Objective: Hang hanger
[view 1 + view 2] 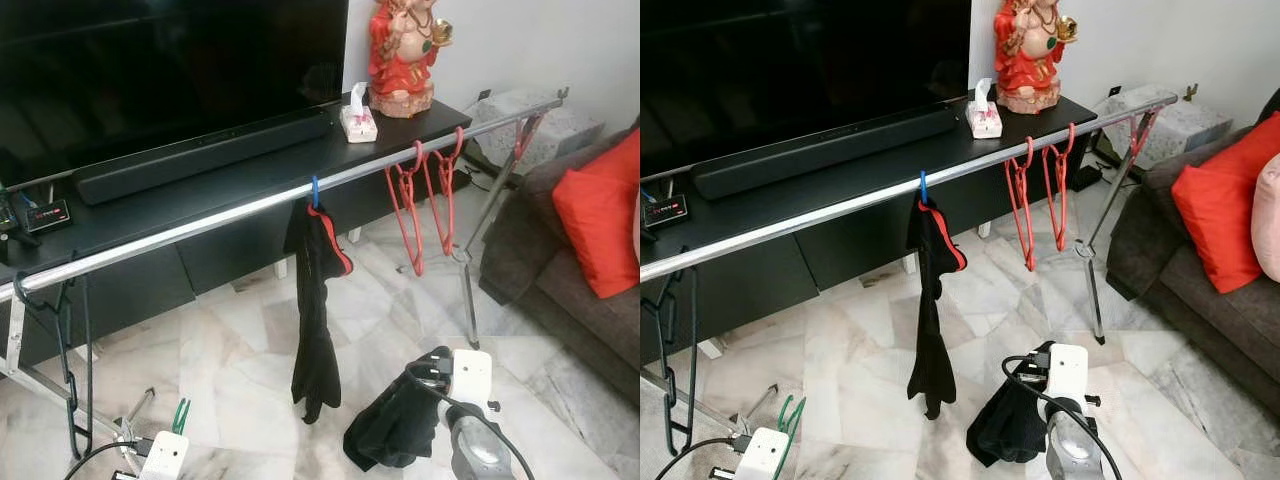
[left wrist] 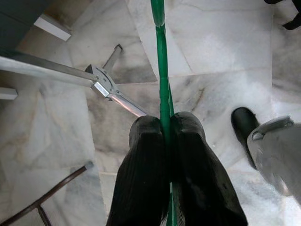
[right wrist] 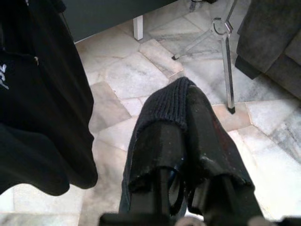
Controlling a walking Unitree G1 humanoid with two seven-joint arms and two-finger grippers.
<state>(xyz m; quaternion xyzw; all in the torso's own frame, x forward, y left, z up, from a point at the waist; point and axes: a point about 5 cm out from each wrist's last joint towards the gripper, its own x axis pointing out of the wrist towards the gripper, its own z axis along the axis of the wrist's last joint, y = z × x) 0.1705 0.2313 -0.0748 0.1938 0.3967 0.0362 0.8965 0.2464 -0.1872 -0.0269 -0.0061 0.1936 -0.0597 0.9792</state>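
Observation:
A green hanger (image 2: pixel 161 70) is pinched between the black fingers of my left gripper (image 2: pixel 165 123), which is shut on it; its green hook (image 1: pixel 180 414) sticks up low at the left, below the silver clothes rail (image 1: pixel 200 226). My right gripper (image 3: pixel 182 106) is shut on a black garment (image 1: pixel 392 428) that drapes over its fingers, low near the floor at the right. On the rail a black and red garment (image 1: pixel 316 300) hangs from a blue hook, two red hangers (image 1: pixel 424 195) hang further right, and black hangers (image 1: pixel 68 350) hang at the left end.
Behind the rail a black TV console (image 1: pixel 150 215) carries a TV, a soundbar (image 1: pixel 200 152), a tissue box (image 1: pixel 358 120) and a red statue (image 1: pixel 402 55). A grey sofa (image 1: pixel 560 270) with a red cushion stands at the right. The rack's legs (image 1: pixel 470 290) rest on the marble floor.

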